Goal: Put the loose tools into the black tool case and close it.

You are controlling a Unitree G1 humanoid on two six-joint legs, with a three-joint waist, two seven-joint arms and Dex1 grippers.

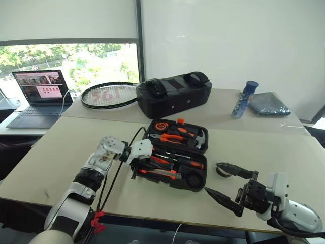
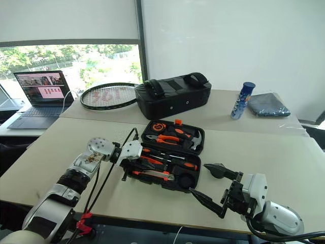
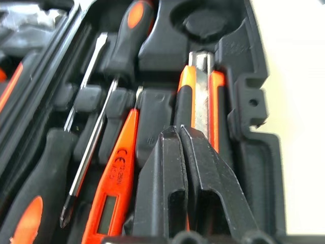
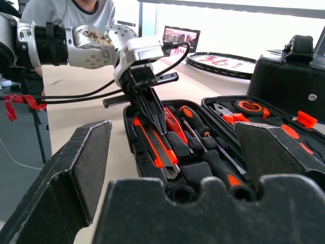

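Observation:
The black tool case [image 1: 167, 184] lies open in the middle of the table, lid flat behind the base. In the base's slots sit an orange-and-black utility knife [image 3: 200, 101], a slim orange tester screwdriver [image 3: 114, 178] and two screwdrivers [image 1: 188, 161] with orange-black handles. My left gripper [image 3: 179, 131] is shut with nothing in it. It points down into the case's near left part, tips over the knife and the tester. My right gripper [image 1: 212, 177] hangs open just right of the case. A small black roll [image 1: 222, 173] seems to lie on the table under its upper finger.
Pliers, a hammer and a tape measure fill the lid [image 1: 177, 133]. Behind the case stand a black fabric bag [image 1: 174, 94], a racket [image 1: 109, 95], a blue can [image 1: 245, 99] and a grey cloth [image 1: 269, 104]. A laptop [image 1: 40, 94] sits far left. A person [image 4: 71, 10] stands beyond the left arm.

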